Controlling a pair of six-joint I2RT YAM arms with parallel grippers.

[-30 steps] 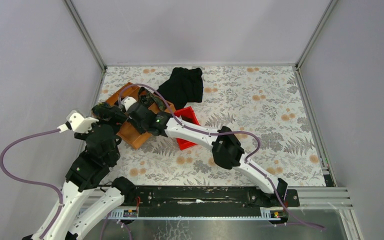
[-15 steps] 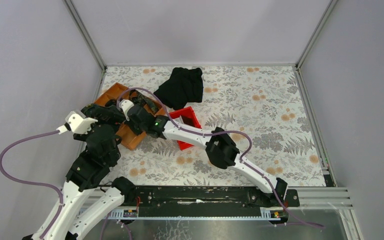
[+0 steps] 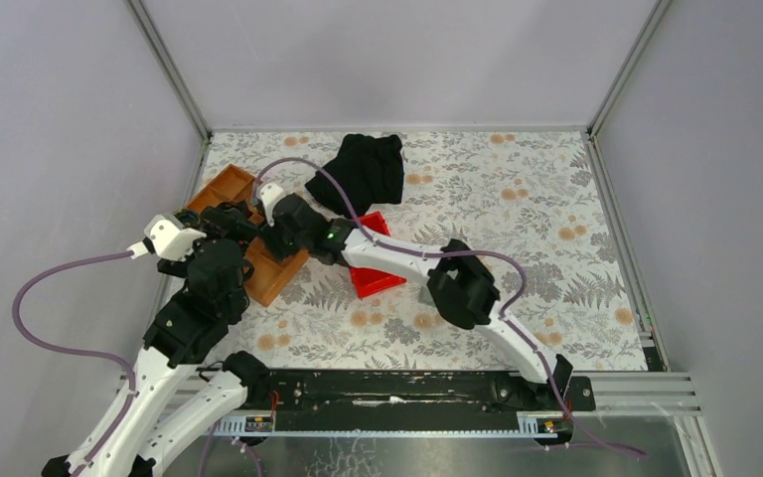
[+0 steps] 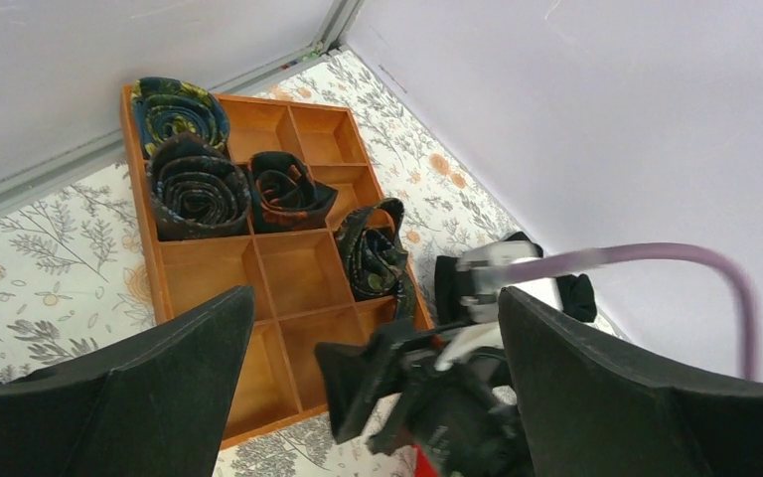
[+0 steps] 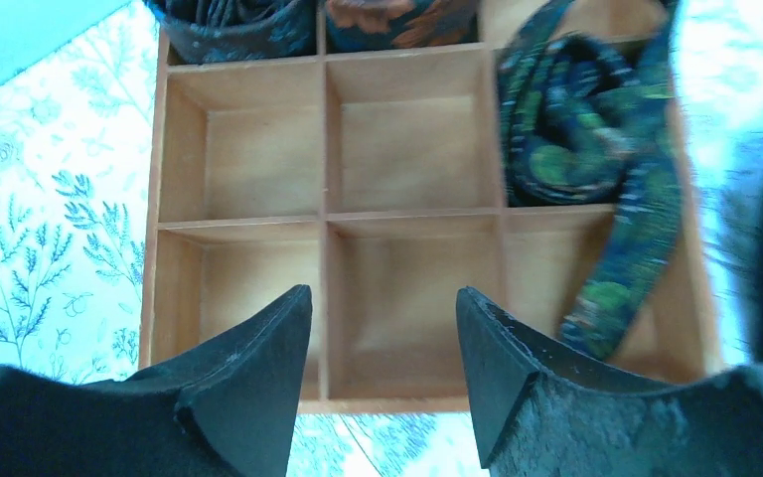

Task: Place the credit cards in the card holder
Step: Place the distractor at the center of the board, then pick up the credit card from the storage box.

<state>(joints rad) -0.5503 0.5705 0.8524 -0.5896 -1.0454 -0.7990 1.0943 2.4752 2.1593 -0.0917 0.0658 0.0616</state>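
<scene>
No credit cards and no card holder show in any view. My right gripper [image 5: 384, 290] hangs open over the orange compartment tray [image 5: 326, 214], with nothing between its fingers. Beside it a dark patterned tie [image 5: 581, 139] lies loosely coiled in a compartment, its tail trailing into the cell below. My left gripper [image 4: 375, 291] stands wide open and empty just left of the right gripper [image 3: 263, 214], above the tray's [image 3: 221, 189] near side. Three rolled ties [image 4: 197, 189] sit in the tray's left cells.
A red plastic bin [image 3: 376, 278] lies right of the tray, partly under the right arm. A black cloth [image 3: 363, 169] sits further back. The left wall runs close beside the tray. Purple cables loop from both wrists.
My right gripper has gone from shut to open and has drawn back a little to the right. The left arm has shifted slightly.
</scene>
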